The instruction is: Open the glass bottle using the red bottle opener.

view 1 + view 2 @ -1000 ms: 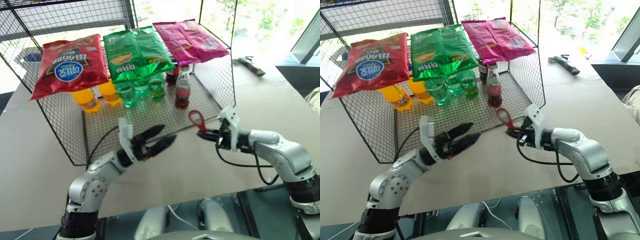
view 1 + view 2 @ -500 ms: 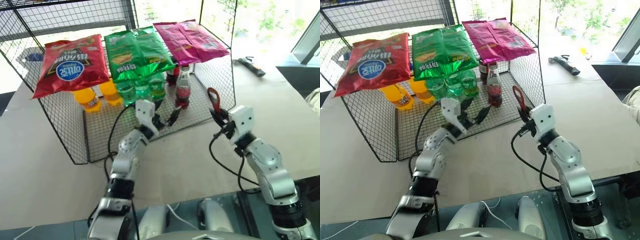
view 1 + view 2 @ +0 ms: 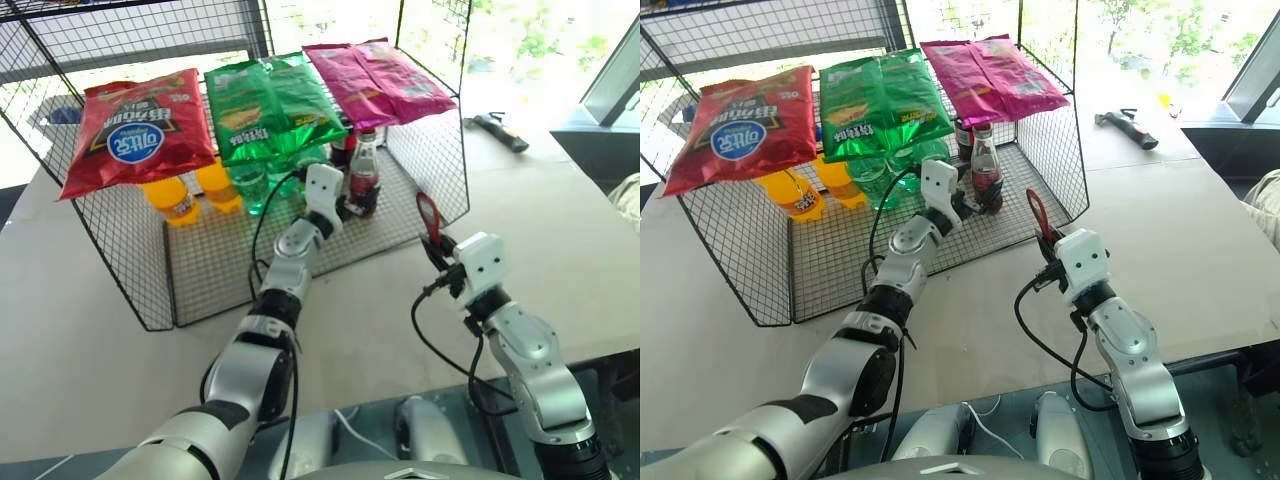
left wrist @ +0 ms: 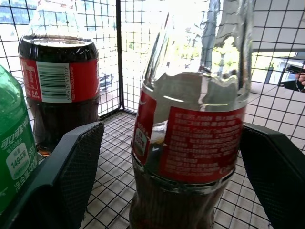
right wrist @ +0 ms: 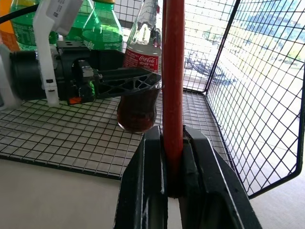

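Left claw (image 4: 167,157) spread wide, 2 fingers (image 4: 71,162) flanking the glass bottle (image 4: 190,143) at its red label, not yet touching; bottle dead ahead between them, upright, long axis vertical, standing on the wire basket (image 3: 200,270) floor beside a darker cola bottle (image 4: 59,86). Left arm stretched forward into the basket, far nearer the bottle. Right claw (image 5: 172,157) pinching the red bottle opener (image 5: 172,71) by its handle, ring up, held back over the bench (image 3: 560,230), bottle ahead and left of it.
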`<action>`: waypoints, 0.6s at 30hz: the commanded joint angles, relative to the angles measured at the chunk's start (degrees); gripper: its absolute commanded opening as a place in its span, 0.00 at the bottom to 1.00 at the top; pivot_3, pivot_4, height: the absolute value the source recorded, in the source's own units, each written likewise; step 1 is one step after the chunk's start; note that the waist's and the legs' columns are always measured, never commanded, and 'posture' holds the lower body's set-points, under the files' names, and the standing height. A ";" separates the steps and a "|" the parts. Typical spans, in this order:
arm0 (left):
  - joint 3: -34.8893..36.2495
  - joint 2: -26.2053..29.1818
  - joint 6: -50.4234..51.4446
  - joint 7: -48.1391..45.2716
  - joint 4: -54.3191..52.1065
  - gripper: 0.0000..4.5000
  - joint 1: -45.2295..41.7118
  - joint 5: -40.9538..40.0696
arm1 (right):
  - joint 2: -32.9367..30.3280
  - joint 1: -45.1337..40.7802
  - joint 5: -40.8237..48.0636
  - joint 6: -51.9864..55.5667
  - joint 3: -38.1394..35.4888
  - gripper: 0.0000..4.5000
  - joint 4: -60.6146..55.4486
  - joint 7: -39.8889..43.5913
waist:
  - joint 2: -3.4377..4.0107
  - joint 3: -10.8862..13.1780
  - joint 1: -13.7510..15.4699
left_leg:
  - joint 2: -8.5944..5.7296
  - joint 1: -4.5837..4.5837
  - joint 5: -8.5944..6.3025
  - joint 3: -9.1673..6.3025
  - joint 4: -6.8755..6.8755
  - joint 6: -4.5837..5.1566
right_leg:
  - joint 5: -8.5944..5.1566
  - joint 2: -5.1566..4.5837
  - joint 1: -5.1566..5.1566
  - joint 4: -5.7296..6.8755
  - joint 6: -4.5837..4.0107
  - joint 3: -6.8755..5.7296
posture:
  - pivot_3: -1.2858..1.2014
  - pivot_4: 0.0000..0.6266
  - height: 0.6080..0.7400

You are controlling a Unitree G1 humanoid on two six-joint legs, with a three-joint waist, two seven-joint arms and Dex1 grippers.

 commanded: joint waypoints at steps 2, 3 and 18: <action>0.59 -1.41 -4.69 -0.24 5.25 0.99 -4.69 1.22 | -0.21 -0.30 -0.46 -0.77 -0.89 0.00 -2.74 -0.04 | 0.00 0.00 0.04 | -0.02 -0.01 0.00 0.00 0.00 0.00 | 0.00 0.00 0.01 -0.03 0.00 0.01 | 0.52 0.24 1.00; 0.68 -1.59 -5.09 -0.27 6.08 0.99 -5.31 1.40 | -0.28 -0.42 -0.54 -0.85 -0.95 0.00 -2.65 0.07 | -0.01 0.00 0.04 | -0.02 -0.01 0.00 -0.01 0.00 0.00 | 0.00 -0.01 0.00 -0.02 0.00 0.01 | 0.52 0.24 1.00; -2.59 -0.09 -0.38 -9.45 -9.11 0.62 2.23 0.67 | -3.45 -8.81 -0.29 -3.01 -6.08 0.00 3.84 1.50 | 0.00 0.00 -0.31 | -0.01 -0.02 0.00 0.01 0.01 0.01 | 0.01 0.00 -0.01 0.01 0.01 0.03 | 0.52 0.24 1.00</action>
